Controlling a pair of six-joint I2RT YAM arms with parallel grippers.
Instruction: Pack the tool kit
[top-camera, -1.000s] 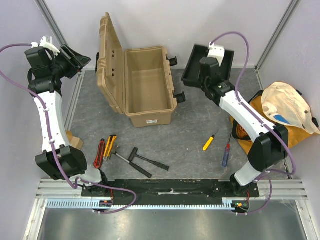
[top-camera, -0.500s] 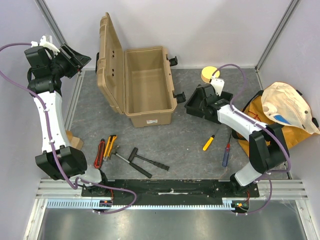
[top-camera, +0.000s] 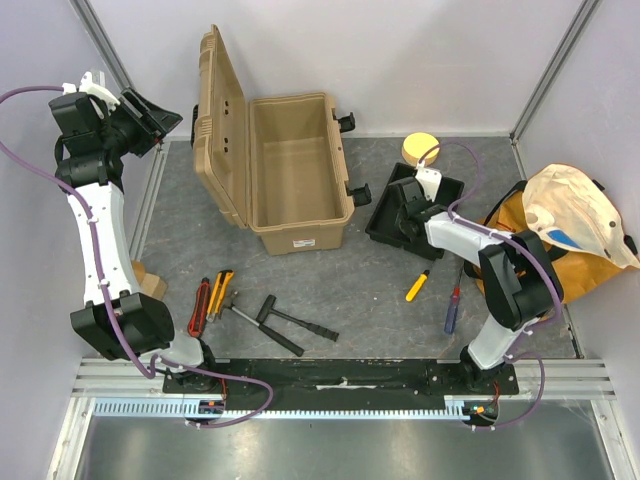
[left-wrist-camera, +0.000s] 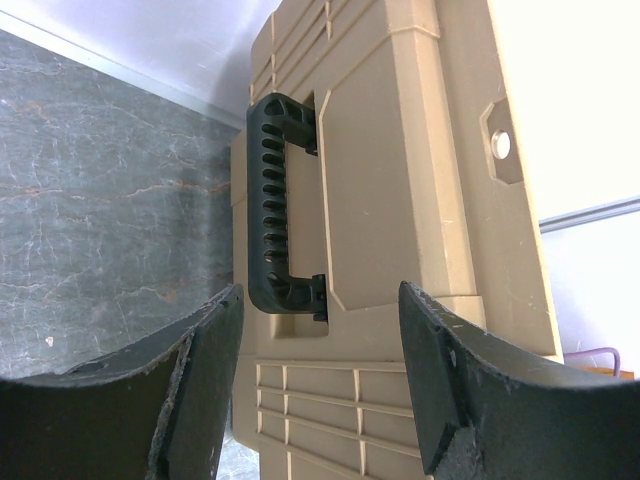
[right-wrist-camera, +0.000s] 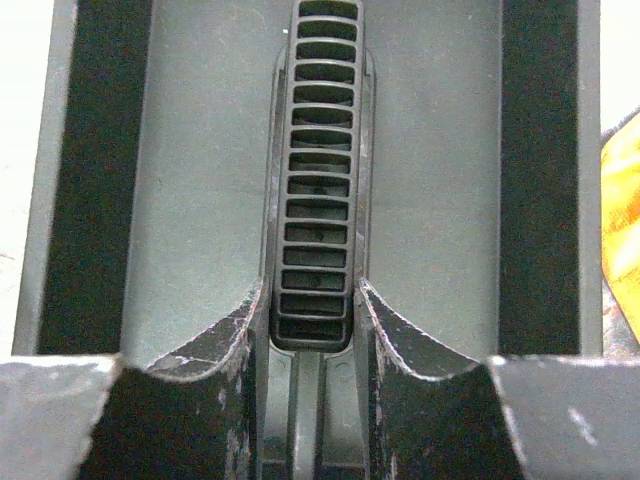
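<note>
right fingers (right-wrist-camera: 235, 345) pinch tray handle (right-wrist-camera: 315, 170); left fingers (left-wrist-camera: 205, 385) spread before toolbox (left-wrist-camera: 400, 200); yellow screwdriver (top-camera: 417, 286) near tray (top-camera: 383, 225).

We rear our left arm (top-camera: 100, 230) tall at the far left, the left gripper (top-camera: 160, 118) (left-wrist-camera: 320, 292) spread apart, while our right arm (top-camera: 470, 235) folds low, the right gripper (top-camera: 408, 212) (right-wrist-camera: 312, 285) pinching the black tray (top-camera: 385, 228) by its ribbed handle (right-wrist-camera: 316, 150).

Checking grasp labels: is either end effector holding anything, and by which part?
Right end effector grips the black inner tray by its central ribbed handle. Left end effector is open, holding nothing.
</note>
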